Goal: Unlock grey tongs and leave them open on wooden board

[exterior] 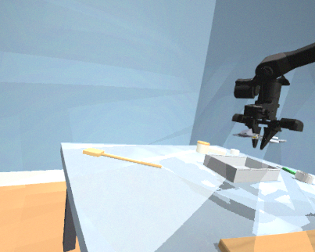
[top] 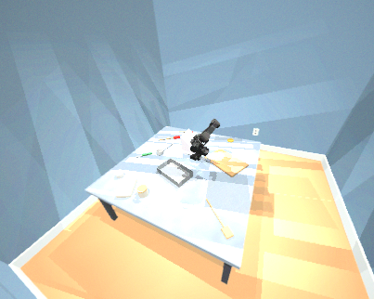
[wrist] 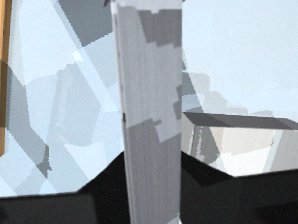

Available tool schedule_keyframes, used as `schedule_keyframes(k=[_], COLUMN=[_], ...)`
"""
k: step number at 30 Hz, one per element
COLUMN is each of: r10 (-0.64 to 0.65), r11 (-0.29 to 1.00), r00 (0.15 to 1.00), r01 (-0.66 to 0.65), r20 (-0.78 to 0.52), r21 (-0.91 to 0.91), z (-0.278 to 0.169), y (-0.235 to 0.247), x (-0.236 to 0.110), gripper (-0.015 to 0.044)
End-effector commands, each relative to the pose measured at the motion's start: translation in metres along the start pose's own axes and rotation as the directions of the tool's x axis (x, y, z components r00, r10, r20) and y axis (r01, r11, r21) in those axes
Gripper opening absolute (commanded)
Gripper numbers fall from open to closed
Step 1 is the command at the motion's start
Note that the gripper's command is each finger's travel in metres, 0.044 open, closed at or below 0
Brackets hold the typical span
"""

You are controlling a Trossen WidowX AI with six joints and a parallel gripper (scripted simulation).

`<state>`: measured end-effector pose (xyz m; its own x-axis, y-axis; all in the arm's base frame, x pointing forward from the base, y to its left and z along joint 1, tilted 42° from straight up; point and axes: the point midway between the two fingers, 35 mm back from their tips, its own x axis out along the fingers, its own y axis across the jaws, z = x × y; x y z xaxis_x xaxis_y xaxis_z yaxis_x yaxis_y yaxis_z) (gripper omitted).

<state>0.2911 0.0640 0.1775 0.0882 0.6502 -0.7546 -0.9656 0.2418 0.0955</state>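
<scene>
My gripper is shut on the grey tongs and points down. It holds them well above the table, between the roasting tin and the board. The tongs look roughly level in the exterior view and cross the wrist view from top to bottom. Their tips and hinge are too small or hidden, so I cannot tell whether they are locked. The grey roasting tin stands on the table. The wooden board lies on its other side; its edge shows in the wrist view.
A wooden spatula lies near a table corner. A jar with a wooden lid stands beyond the tin. A green-handled tool and a red-handled tool lie towards the table's far side.
</scene>
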Motion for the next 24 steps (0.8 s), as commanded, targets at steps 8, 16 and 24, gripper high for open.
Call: schedule_keyframes(k=[8, 16, 24], r10=[-0.007, -0.005, -0.001], r11=[0.918, 0.768, 0.777], r00=[1.000, 1.000, 1.000], r01=[0.011, 0.014, 0.004], r20=[0.011, 0.016, 0.004], r21=[-0.398, -0.641, -0.629], z=[0.017, 0.027, 0.032], y=[0.013, 0.023, 0.028], x=[-0.008, -0.011, -0.009], gripper=[-0.0150, -0.0150, -0.0150])
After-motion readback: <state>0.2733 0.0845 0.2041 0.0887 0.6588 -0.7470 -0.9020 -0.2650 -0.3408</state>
